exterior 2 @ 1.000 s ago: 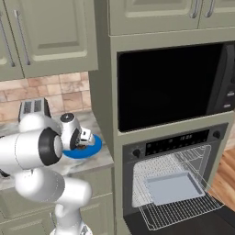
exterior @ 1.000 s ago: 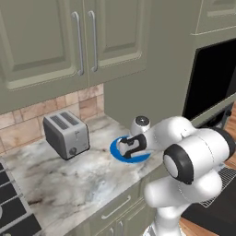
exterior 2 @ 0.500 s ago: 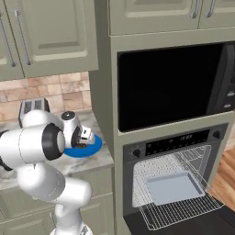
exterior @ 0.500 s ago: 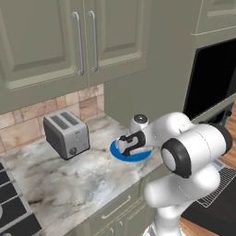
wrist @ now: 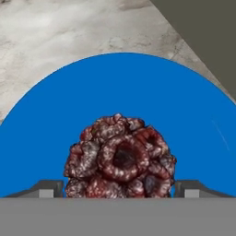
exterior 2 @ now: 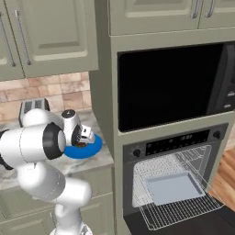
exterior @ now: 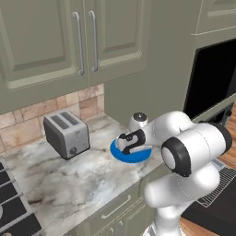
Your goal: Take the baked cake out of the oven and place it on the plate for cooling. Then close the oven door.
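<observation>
Cake (wrist: 120, 161) resting on blue plate (wrist: 120, 97), gripper (wrist: 119, 189) spread wide either side of cake, released, oven door (exterior 2: 183, 222) down right of plate.

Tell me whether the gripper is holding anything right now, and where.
Nothing is gripped: the gripper is open, its fingertips flanking the cake, which sits on the plate.

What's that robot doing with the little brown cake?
The robot has brought the cake to the blue plate on the counter. The cake sits on the plate, with the gripper just over it and a finger on each side, jaws wide. The oven door is down, so closing it comes next.
</observation>
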### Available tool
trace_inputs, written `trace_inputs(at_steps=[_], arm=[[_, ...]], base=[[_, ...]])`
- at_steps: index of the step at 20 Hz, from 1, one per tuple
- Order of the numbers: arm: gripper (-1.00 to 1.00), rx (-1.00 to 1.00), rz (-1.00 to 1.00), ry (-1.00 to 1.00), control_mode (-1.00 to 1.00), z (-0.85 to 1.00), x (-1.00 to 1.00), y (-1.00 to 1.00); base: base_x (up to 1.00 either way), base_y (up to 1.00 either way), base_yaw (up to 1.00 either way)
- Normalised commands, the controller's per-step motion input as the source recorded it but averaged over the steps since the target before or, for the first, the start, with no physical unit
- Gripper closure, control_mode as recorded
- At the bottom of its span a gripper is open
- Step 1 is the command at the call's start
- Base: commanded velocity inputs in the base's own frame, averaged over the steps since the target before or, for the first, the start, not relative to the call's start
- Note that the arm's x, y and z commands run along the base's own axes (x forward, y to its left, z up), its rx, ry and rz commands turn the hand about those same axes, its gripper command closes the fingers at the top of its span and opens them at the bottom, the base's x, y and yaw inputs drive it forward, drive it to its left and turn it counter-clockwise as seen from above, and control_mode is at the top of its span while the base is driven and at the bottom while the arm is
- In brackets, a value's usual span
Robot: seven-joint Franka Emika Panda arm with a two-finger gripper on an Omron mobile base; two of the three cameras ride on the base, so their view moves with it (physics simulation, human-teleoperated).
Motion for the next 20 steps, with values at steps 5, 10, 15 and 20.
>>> trace_inputs(at_steps=[5, 10, 15, 20], arm=[[-1.0, 0.0, 0.0, 0.0, -1.0, 0.04, 0.0, 0.0], [-1.0, 0.0, 0.0, 0.0, -1.0, 0.43, -0.13, 0.0], [-1.0, -0.02, 0.0, 0.0, -1.0, 0.49, -0.38, 0.0], [-1.0, -0.01, 0.0, 0.0, -1.0, 0.4, -0.67, -0.06]], base=[[0.0, 0.0, 0.0], [0.0, 0.0, 0.0], [0.0, 0.0, 0.0], [0.0, 0.0, 0.0]])
